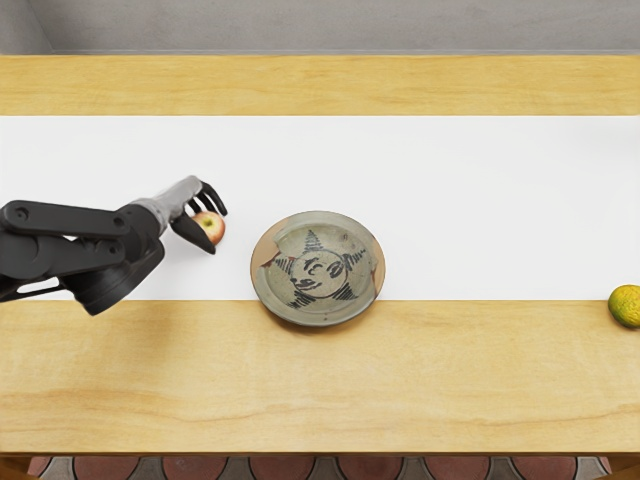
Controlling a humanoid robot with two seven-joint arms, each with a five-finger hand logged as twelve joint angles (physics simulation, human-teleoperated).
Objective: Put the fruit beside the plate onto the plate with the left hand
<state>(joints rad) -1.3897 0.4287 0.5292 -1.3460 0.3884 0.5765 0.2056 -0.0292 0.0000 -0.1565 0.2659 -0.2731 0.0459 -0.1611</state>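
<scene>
Fingers (212, 198): curled narrow around the apple (210, 226), dark fingertips over its far side and the thumb under its near side; it reads as a grasp.
Head view, left hand (196, 212): just left of the plate (366, 290), at the end of the left arm (70, 255), which comes in from that side.
Head view, apple: left of the plate and close to its rim, not on it; whether it sits on the worktop (320, 370) or is barely raised cannot be told.
Head view, plate: grey-green with a painted face, lying partly on the white strip (450, 180); nothing rests on it.
Head view, other fruit (626, 305): yellow-green, far right of the plate at the picture's edge, well apart from it, so it is not the one meant.
Right arm: out of view.
Step in hand: securing the apple, with the carry to the plate not yet made, as far as I can judge.
Risk, slip: a round, smooth apple held only by fingertips and thumb could squirt out and roll away from the plate.
Risk, rim: a low carry could knock the apple or knuckles against the plate's left rim and shove it.
Risk, release: dropped from too high, the apple could roll off the shallow plate.
</scene>
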